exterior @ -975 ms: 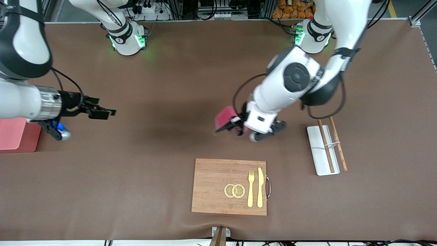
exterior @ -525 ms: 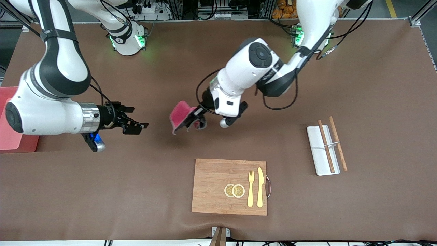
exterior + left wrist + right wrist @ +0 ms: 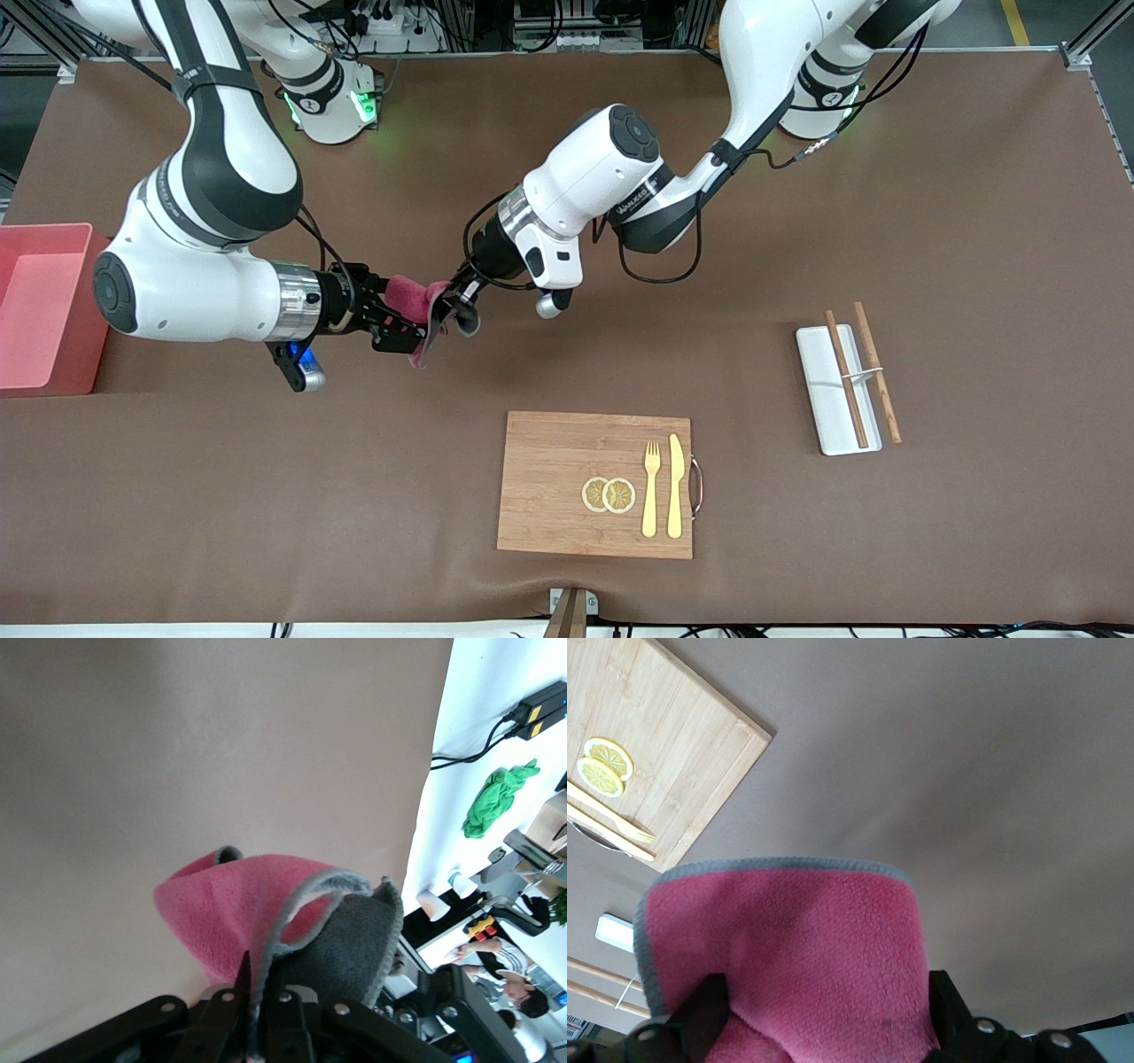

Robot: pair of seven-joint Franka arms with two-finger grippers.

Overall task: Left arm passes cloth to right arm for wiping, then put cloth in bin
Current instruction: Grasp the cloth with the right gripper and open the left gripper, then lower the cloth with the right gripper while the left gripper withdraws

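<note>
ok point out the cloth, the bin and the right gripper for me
cloth (image 3: pixel 409 291), front view, on its pink fold between the two grippers
bin (image 3: pixel 81 306), front view, on its wall facing the arms
right gripper (image 3: pixel 400 317), front view, midway between its fingertips

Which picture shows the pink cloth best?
The right wrist view: the cloth fills its lower middle, pink with a grey edge, between the open right gripper fingers. The left wrist view shows it folded, grey side out, pinched in the left gripper. The front view shows only a small crumpled bit between both grippers.
</note>
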